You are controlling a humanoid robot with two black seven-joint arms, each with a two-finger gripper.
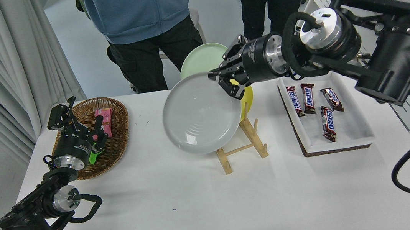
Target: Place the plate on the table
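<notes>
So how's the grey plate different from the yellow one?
The grey plate hangs tilted in the air, gripped at its rim by the right claw; the yellow plate stands in the wooden rack. The grey plate shows fully; the yellow is mostly hidden behind it. Both look round.

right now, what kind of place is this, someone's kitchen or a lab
Most likely a robotics lab, not a kitchen: two people stand watching at the white table, props like the tray of chocolate bars are staged, and a perforated desk stands alongside.

You had bright, even overhead light; soft shadows lay under the right gripper (229, 82); focus was sharp, with slight edge distortion.
</notes>
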